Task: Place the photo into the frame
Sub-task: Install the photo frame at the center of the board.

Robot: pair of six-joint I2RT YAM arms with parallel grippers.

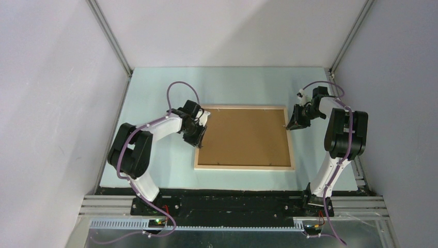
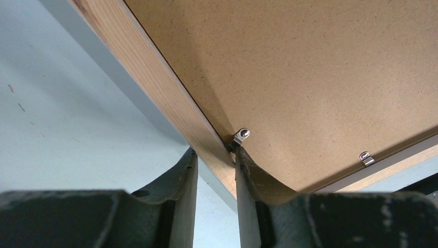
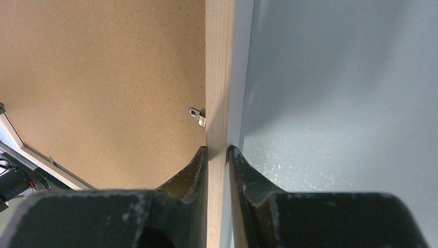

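The frame (image 1: 243,167) lies on the pale table with its pale wood back up, and the brown backing board (image 1: 243,137) sits inside it. The photo is not in view. My left gripper (image 1: 200,135) is at the frame's left rail; in the left wrist view it (image 2: 214,152) straddles the wood rail (image 2: 155,77), one finger outside and one inside beside a metal clip (image 2: 241,136). My right gripper (image 1: 290,125) is at the right rail near the far corner; in the right wrist view it (image 3: 218,150) is closed on the rail (image 3: 219,62).
The pale green table mat (image 1: 155,93) is ringed by grey walls with metal posts at the back corners. More small metal clips (image 2: 365,158) (image 3: 197,116) hold the backing board along the rails. The arm bases stand at the near edge.
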